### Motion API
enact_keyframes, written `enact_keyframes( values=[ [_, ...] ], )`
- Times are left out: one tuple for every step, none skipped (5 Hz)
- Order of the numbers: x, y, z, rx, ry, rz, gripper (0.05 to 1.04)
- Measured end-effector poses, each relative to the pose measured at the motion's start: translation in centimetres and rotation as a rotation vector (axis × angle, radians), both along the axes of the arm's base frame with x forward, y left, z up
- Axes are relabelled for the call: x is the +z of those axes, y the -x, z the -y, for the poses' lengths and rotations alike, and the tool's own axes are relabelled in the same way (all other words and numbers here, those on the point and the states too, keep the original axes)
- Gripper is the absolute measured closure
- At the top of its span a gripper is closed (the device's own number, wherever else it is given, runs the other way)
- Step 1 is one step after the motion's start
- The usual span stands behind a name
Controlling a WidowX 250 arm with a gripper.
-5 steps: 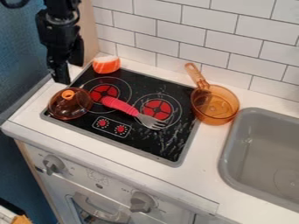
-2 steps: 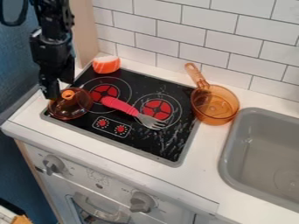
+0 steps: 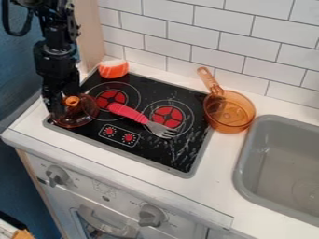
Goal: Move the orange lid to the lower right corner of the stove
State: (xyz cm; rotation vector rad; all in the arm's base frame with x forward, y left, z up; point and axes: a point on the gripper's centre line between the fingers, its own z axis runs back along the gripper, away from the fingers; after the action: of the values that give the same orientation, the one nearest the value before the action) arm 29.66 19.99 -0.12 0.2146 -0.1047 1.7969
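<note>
I, the black gripper (image 3: 65,103), am hanging low over the left side of the stove (image 3: 143,156). I am holding my jaws apart, and I am not seeing anything squeezed in them. The orange lid (image 3: 84,116) is lying right under me, flat on the stove's left part, and its little round knob (image 3: 72,101) is sticking up. One jaw is reaching down on the far side of the knob from the fork, and the other is pointing down a bit behind the knob. So the knob is sitting very close, on the fork side of my lower jaw. The lid is being round, so no long side is telling me how to turn; the knob is what I am needing to get between my jaws. I am the only arm here, so I am doing this job.

The fork (image 3: 128,113) is lying slanted beside the lid, with its pink handle end pointing my way. I am thinking I will be needing to lift the lid high, or the fork might be getting bumped. The orange and white toy food (image 3: 113,69) is sitting at the back edge. Farther off, the lower right corner (image 3: 188,172) is waiting for the lid. Past that, the pan (image 3: 229,114) is resting by the stove, and the sink (image 3: 280,158) is sitting farthest away.
</note>
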Motion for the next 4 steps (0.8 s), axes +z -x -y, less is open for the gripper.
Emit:
enact_keyframes(
  values=[
    [-0.26, -0.25, -0.04, -0.003, -0.001, 0.013, 0.156],
    [-0.28, -0.55, 0.09, -0.001, 0.013, 0.029, 0.452],
    [-0.48, -0.51, 0.1, -0.005, 0.009, 0.035, 0.705],
    [-0.52, -0.48, 0.12, -0.014, 0.013, 0.035, 0.712]
  ],
)
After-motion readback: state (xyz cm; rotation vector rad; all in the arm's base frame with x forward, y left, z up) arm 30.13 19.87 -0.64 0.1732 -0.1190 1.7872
